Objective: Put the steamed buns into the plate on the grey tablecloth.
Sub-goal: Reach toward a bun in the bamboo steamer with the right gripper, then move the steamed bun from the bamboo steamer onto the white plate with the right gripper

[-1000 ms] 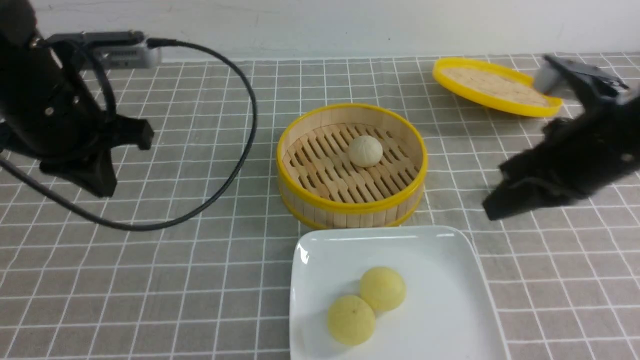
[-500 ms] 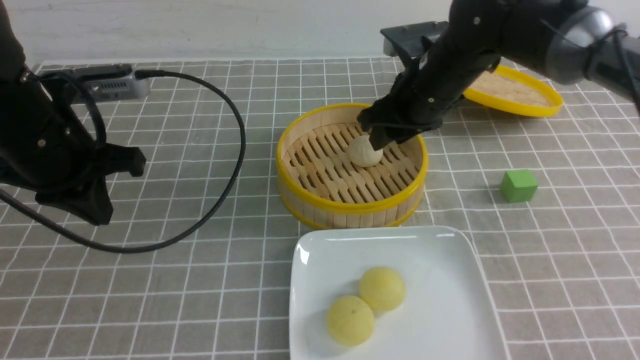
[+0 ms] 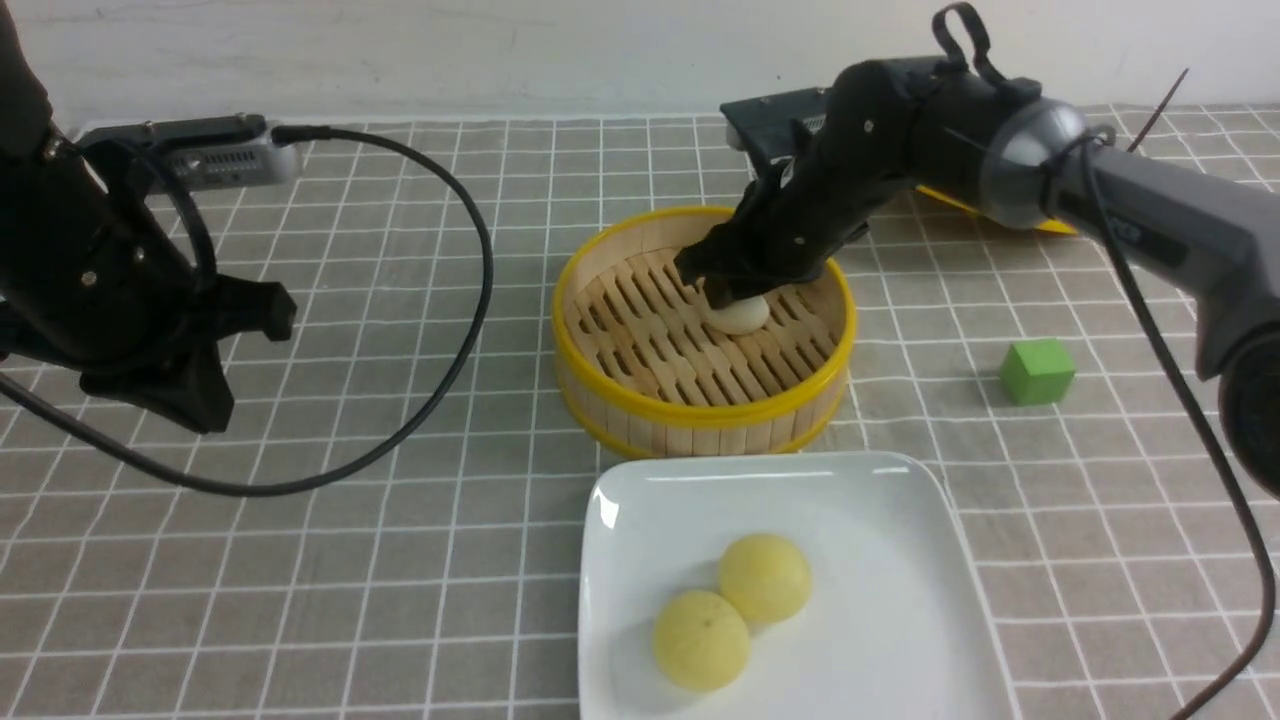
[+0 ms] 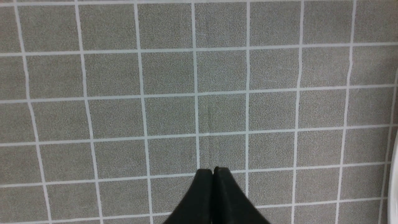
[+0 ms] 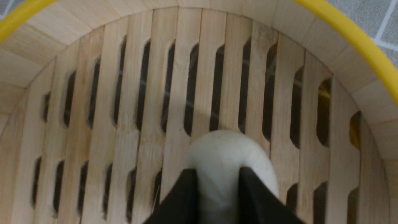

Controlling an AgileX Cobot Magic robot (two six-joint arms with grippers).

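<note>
Two pale yellow steamed buns point(image 3: 765, 577) point(image 3: 701, 640) lie touching in the white square plate point(image 3: 890, 600) on the grey tablecloth point(image 3: 400, 560). An off-white bun point(image 3: 745, 319) sits in the bamboo steamer basket point(image 3: 700, 412). My right gripper point(image 3: 733, 292) reaches down into the basket from behind. In the right wrist view its fingers point(image 5: 186, 186) close in on the bun point(image 5: 224, 149) from both sides, with the gripper point(image 5: 217, 174) not yet shut on it. The bun rests on the slats. My left gripper point(image 3: 200, 405) point(image 4: 213, 170) hangs shut and empty over bare cloth at the left.
A green cube point(image 3: 1038, 371) sits on the cloth right of the basket. The yellow-rimmed lid point(image 3: 1058, 228) is mostly hidden behind my right arm. A black cable point(image 3: 470, 300) loops over the cloth from the left arm. The plate's rim point(image 4: 394, 186) shows in the left wrist view.
My right arm swung in from the right side, uncovering the green cube, and came down into the basket. Its jaws are closing on the off-white bun. The left arm barely moved.
</note>
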